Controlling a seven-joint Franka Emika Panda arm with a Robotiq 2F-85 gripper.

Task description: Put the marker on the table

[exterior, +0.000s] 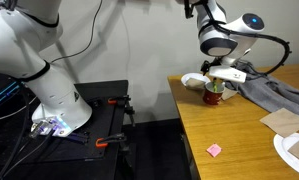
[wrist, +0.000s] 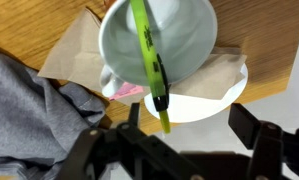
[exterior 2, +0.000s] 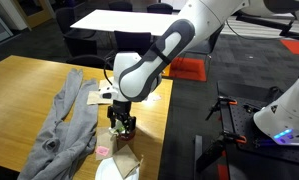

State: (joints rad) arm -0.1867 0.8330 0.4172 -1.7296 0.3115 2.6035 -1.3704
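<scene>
Remote operator's view: my hand (wrist: 171,140) hovers directly above the red mug (exterior: 215,95) on the bench (exterior: 229,140), fingers spread wide and empty; the marker (wrist: 144,40) leans inside the mug, long axis rising toward the gap between them.

arm (exterior 2: 164,50): glossy white, rounded segments | pincer (wrist: 171,138): black | cable (exterior: 276,48): black | base lights (exterior: 51,126): blue-violet

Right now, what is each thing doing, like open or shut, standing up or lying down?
marker: leaning in the mug, not gripped.
mug: upright, marker inside.
gripper: open, above the mug.
grey cloth: crumpled on the table.
pink scrap: lying flat on the table.
</scene>
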